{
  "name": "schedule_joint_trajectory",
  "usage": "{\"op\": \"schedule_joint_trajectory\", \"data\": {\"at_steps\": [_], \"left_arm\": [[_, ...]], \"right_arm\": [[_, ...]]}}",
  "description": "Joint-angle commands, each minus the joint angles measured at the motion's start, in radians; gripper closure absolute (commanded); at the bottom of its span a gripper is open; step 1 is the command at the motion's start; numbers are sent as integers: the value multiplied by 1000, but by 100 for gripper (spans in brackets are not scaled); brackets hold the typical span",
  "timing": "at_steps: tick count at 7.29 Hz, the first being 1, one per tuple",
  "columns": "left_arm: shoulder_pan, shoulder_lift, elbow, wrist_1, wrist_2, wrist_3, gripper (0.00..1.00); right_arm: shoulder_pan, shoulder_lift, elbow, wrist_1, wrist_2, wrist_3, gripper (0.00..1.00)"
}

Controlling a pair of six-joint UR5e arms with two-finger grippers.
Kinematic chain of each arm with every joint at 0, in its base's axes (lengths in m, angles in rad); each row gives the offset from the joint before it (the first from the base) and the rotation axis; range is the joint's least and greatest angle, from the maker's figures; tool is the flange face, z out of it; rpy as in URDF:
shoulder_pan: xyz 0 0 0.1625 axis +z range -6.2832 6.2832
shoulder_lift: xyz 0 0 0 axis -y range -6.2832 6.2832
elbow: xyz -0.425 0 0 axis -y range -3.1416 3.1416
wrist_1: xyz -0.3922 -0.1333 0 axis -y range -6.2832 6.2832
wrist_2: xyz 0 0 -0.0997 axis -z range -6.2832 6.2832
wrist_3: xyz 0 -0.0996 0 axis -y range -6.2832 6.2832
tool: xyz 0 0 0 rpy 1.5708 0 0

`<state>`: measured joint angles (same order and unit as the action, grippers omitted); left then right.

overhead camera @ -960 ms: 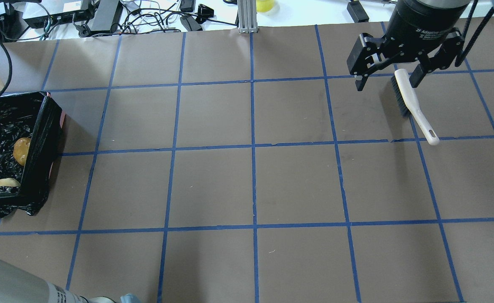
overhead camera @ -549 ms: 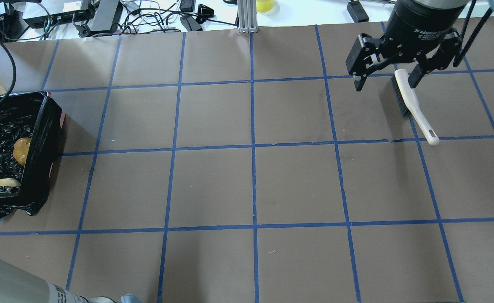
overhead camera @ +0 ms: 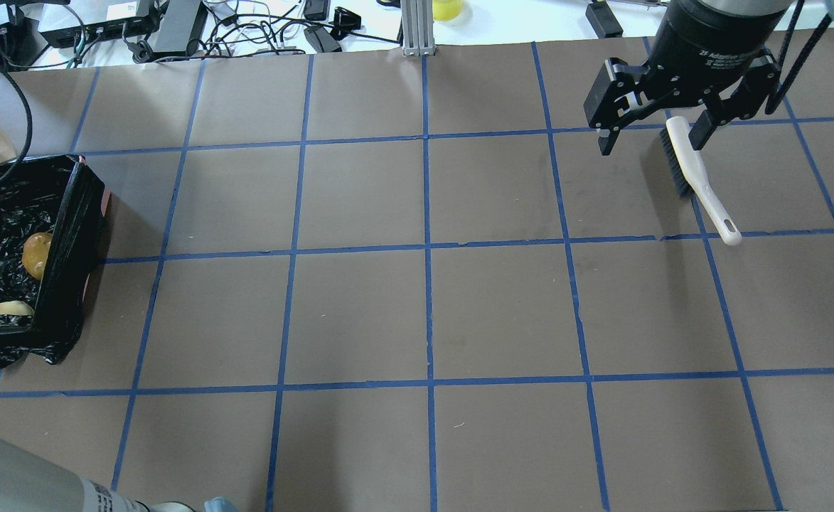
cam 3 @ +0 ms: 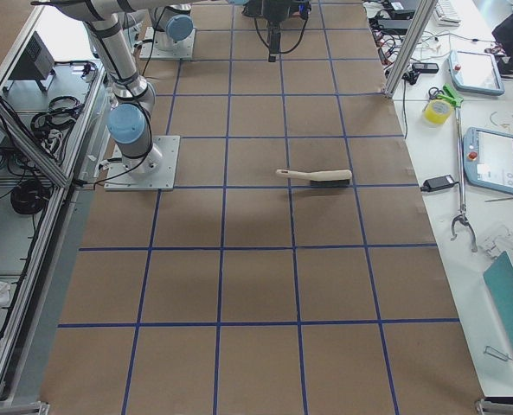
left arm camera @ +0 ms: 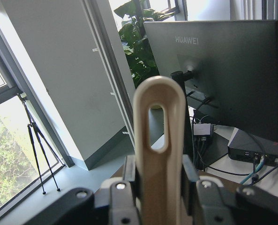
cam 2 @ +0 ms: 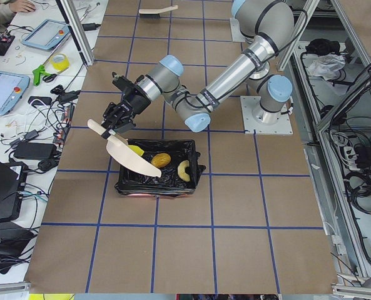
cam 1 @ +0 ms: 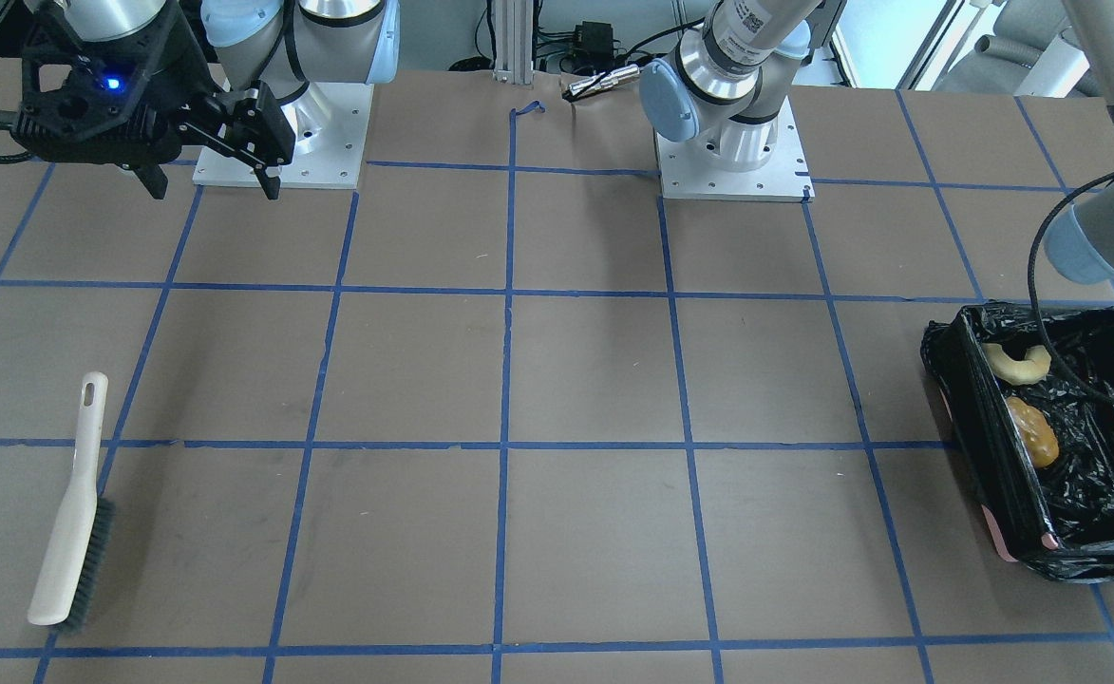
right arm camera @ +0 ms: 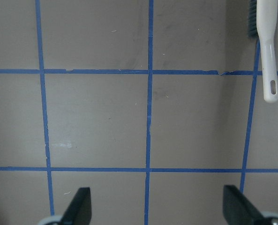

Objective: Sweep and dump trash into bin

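Observation:
The black-bagged bin stands at the table's left edge. In it lie the golden-brown lump and the croissant piece, both also in the front view. My left gripper is shut on the handle of the beige dustpan, which tilts over the bin. The yellow sponge sits at the pan's lip over the bin; I cannot tell whether it rests on the pan. My right gripper is open and empty, raised above the brush.
A white-handled brush lies on the table at the far right, also in the right wrist view. Cables and power units crowd the far edge. A cable hangs across the bin.
The yellow sponge at the overhead view's left edge has shifted slightly, and the cable over the bin moved with it. The right gripper has barely moved and stays open.

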<state>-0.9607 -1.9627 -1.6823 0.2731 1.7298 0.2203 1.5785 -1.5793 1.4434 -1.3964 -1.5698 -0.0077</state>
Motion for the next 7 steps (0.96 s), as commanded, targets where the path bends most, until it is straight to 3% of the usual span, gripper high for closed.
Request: {"op": "schedule_joint_trajectory", "data": {"at_steps": [1,7], "left_arm": [[0,-4,-4,41,0,20,100],[-1,-16,-46,165,-9,174,100]], "right_arm": [[0,-1,0,0,2,0,0],[0,-1,0,-1,-1,0,0]]}}
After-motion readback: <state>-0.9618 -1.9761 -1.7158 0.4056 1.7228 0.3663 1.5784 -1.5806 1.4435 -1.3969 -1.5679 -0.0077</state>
